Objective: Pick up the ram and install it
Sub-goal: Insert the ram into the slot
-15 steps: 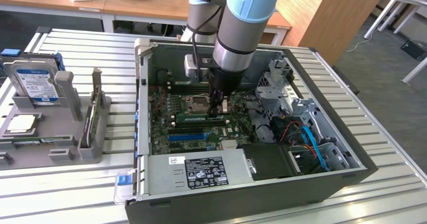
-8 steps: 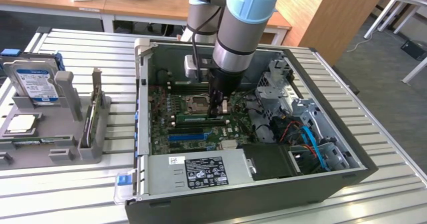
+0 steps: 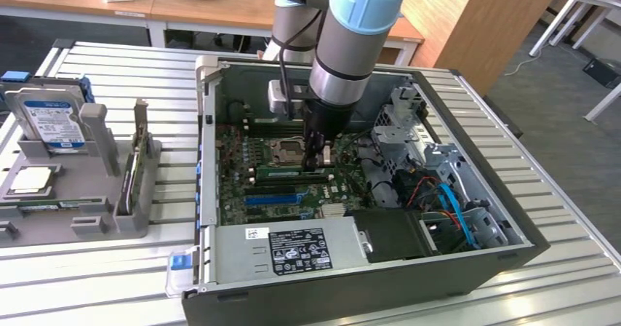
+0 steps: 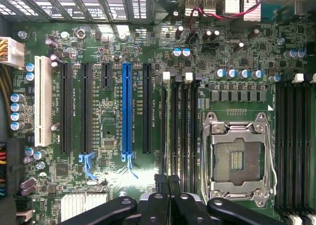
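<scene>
The ram (image 3: 283, 172), a narrow green stick with a pale label, stands on edge in a memory slot beside the CPU socket (image 3: 289, 150) inside the open computer case (image 3: 209, 158). My gripper (image 3: 315, 164) reaches straight down into the case, its tips at the end of the ram on the exterior view's right. In the wrist view the black fingers (image 4: 159, 185) are together, so the gripper (image 4: 168, 181) is shut over one end of the row of dark memory slots (image 4: 177, 131), beside the CPU socket (image 4: 239, 158). I cannot tell whether the fingers pinch the ram or only rest on it.
A grey fixture (image 3: 97, 217) on the exterior view's left holds a hard drive (image 3: 54, 122), a CPU and a bracketed card (image 3: 131, 166). Inside the case are the power supply (image 3: 291, 249), drive cages (image 3: 408, 129) and cables. A blue slot (image 4: 127, 111) runs beside the memory slots.
</scene>
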{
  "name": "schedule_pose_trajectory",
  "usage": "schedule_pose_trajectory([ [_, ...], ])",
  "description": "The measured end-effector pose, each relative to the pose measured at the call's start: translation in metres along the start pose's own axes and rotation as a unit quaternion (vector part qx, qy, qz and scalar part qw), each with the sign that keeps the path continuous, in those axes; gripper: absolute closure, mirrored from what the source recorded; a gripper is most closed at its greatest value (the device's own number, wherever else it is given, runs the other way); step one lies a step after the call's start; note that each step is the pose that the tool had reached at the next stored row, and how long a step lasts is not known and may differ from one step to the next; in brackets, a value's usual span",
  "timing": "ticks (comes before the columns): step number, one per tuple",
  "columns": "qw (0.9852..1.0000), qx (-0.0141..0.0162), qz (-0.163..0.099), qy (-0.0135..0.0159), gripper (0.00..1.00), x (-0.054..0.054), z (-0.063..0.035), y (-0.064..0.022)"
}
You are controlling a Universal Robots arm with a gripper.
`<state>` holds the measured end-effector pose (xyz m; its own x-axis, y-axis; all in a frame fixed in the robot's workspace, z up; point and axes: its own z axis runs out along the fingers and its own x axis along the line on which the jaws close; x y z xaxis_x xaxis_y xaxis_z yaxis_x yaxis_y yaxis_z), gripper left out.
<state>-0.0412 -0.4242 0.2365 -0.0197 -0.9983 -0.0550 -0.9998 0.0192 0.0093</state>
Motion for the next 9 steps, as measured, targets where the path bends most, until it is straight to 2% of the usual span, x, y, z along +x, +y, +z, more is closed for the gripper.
schedule_pose_trajectory([
  [9, 1.0000, 0.0000, 0.000, -0.0001, 0.88, 0.0001, 0.0001, -0.0005],
])
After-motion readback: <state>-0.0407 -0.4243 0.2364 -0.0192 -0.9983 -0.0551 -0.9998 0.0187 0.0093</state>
